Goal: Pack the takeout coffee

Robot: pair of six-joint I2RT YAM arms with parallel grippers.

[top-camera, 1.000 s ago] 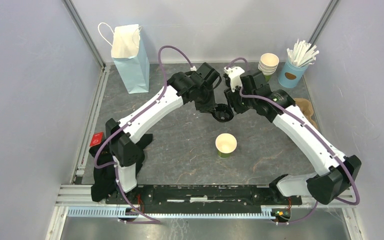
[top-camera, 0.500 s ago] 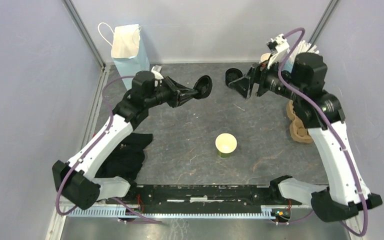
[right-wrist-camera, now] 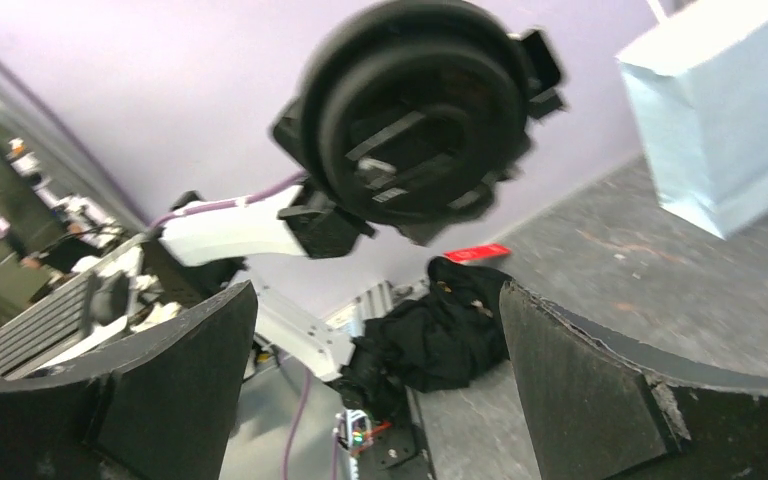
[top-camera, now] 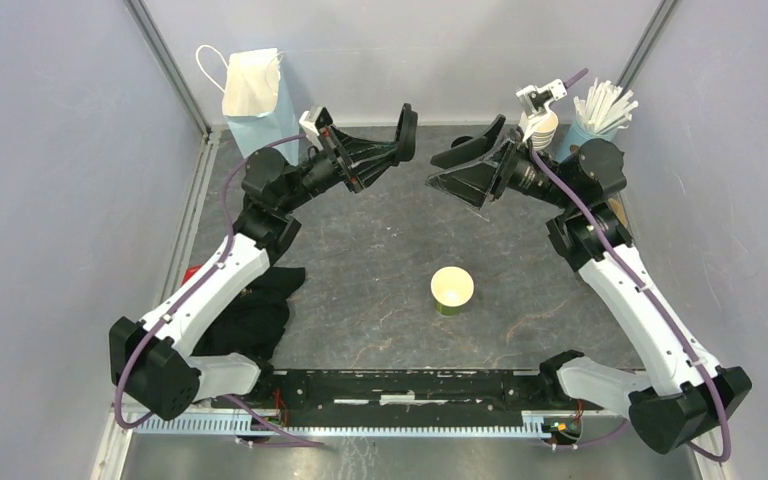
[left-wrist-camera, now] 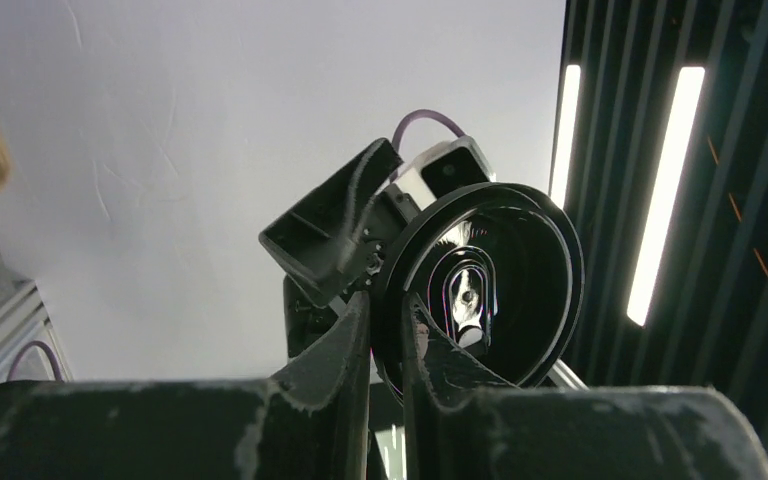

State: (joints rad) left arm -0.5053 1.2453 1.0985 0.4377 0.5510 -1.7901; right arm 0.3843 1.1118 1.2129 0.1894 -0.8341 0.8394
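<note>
One green paper cup (top-camera: 452,290) stands open and lidless mid-table; no lidded cup shows. My left gripper (top-camera: 400,135) is raised at the back and shut on the rim of a round black lid (top-camera: 406,130). In the left wrist view the fingers (left-wrist-camera: 355,330) pinch the lid's (left-wrist-camera: 490,285) edge. My right gripper (top-camera: 460,162) is wide open and empty, facing the lid from the right, a short gap away. In the right wrist view the lid (right-wrist-camera: 415,110) hangs above and beyond the spread gripper (right-wrist-camera: 377,290).
A pale blue paper bag (top-camera: 260,115) stands at the back left. Stacked lidless cups (top-camera: 540,125) and a blue pot of white sticks (top-camera: 595,125) stand at the back right. A black cloth (top-camera: 260,310) and a red card (top-camera: 192,272) lie on the left.
Both arms have lifted and turned to face each other. The left gripper has raised the lid higher and further back. The right gripper has risen and opened wide.
</note>
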